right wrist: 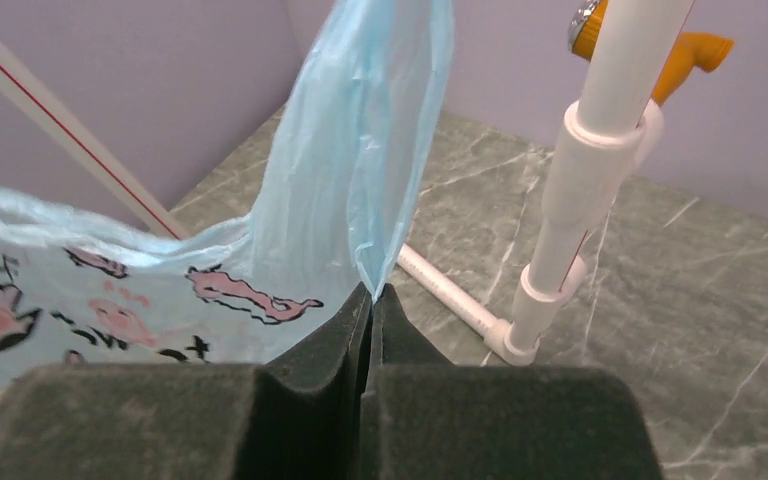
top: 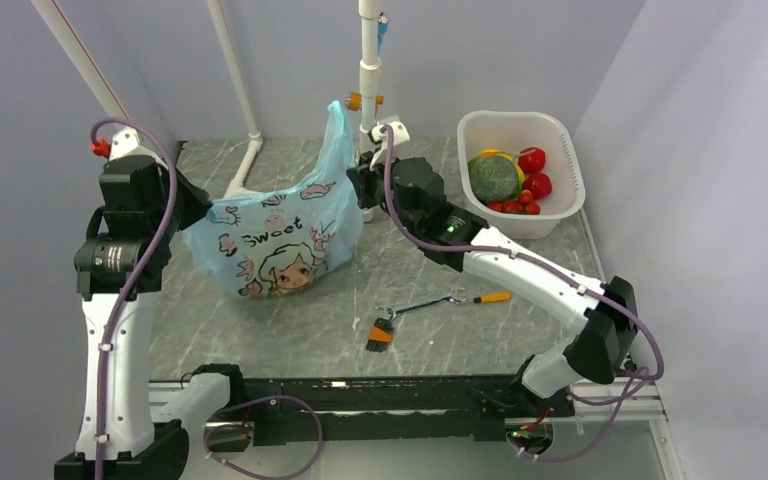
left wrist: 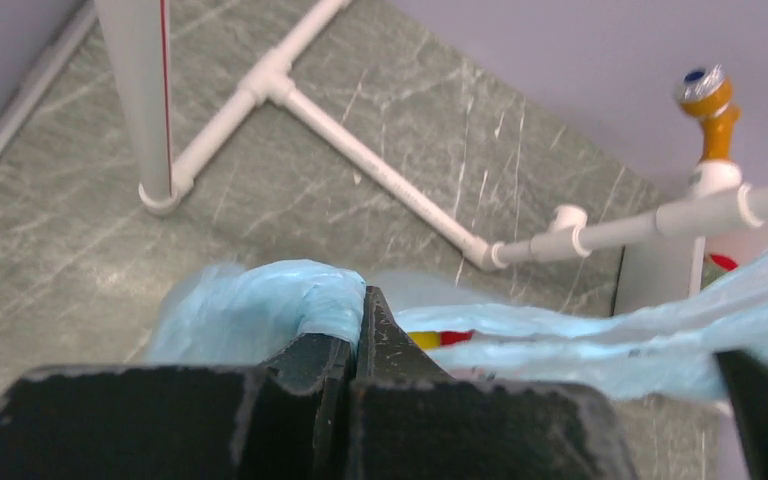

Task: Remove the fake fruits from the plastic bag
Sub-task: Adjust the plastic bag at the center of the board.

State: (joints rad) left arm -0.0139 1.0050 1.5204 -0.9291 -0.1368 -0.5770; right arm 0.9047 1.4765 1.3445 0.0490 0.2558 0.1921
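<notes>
While the crinkly light-blue cartoon-print plastic bag (top: 280,235) sags between them, the left gripper (left wrist: 362,312) and right gripper (right wrist: 372,303) each pinch its thin film, jaws pressed together.

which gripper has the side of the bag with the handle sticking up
The right gripper: it is shut on the bag just below the tall upright handle. The left gripper pinches the low, crumpled edge on the opposite side.

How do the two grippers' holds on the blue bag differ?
The left gripper pinches a bunched fold of the plastic bag, its film stretching sideways; the right gripper pinches film that rises steeply into the upright handle. The left sits at the bag's left edge, the right at its right. Both are shut on it.
</notes>
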